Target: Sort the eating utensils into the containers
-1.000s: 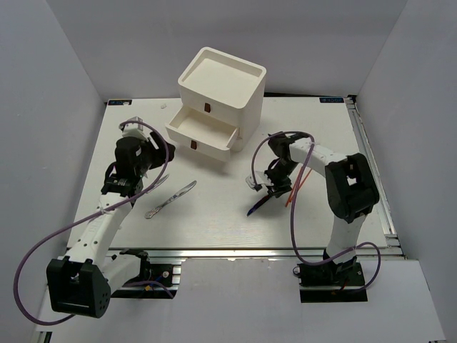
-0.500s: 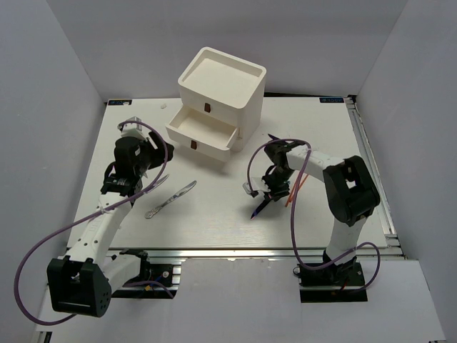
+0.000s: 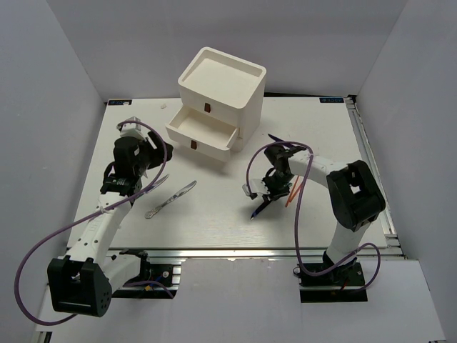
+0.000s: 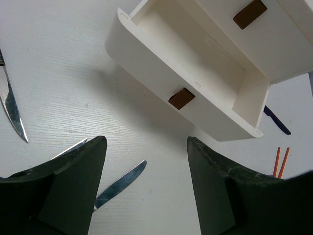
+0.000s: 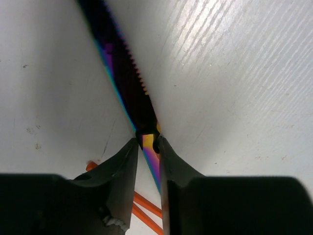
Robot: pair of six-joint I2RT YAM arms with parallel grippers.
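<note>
My right gripper [image 3: 273, 187] [image 5: 146, 142] is shut on an iridescent purple-blue knife [image 5: 124, 73], low over the table, with the blade tip [image 3: 255, 212] pointing near-left. Two orange chopsticks [image 3: 293, 191] [image 5: 146, 211] lie just to its right. My left gripper [image 3: 148, 161] [image 4: 146, 196] is open and empty, left of the white drawer unit [image 3: 221, 89]. The unit's lower drawer [image 3: 203, 132] [image 4: 195, 73] is pulled out, with a dark red pull [image 4: 181, 98]. A silver knife [image 3: 171, 199] [image 4: 120, 185] lies below the left gripper.
Another silver knife [image 4: 12, 105] lies at the left edge of the left wrist view. A dark blue utensil [image 3: 275, 137] [image 4: 276, 120] lies right of the open drawer. The table's right rail [image 3: 371, 171] runs beside the right arm.
My right arm has shifted a little toward the near edge, and its gripper has closed on the iridescent knife. The left arm has not moved.
</note>
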